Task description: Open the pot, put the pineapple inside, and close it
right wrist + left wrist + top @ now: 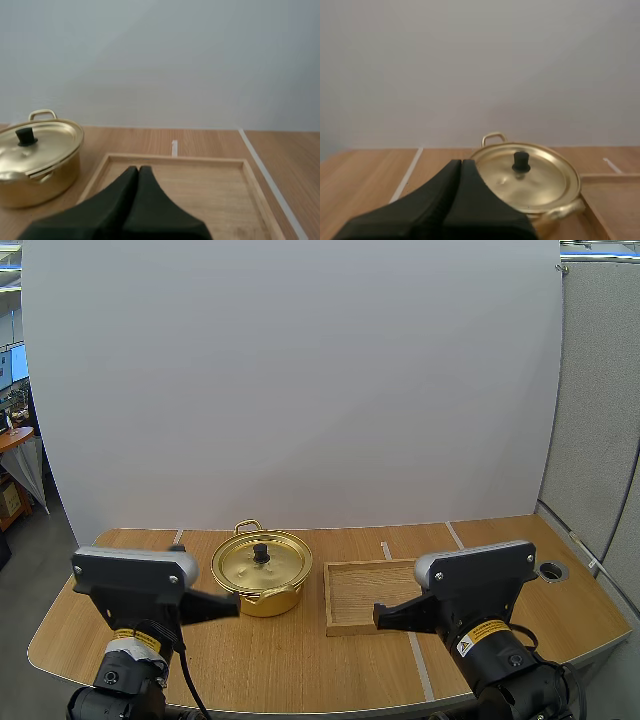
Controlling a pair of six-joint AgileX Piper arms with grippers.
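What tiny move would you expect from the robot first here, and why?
Probably the left gripper should open its fingers and reach for the black knob on the lid. The lid is on the gold pot, closing it, both grippers are shut on nothing, and the left one points at the pot, while the right gripper points over the wooden tray.

Wooden table (300, 660): gold pot (262, 575), wooden tray (365, 595) beside
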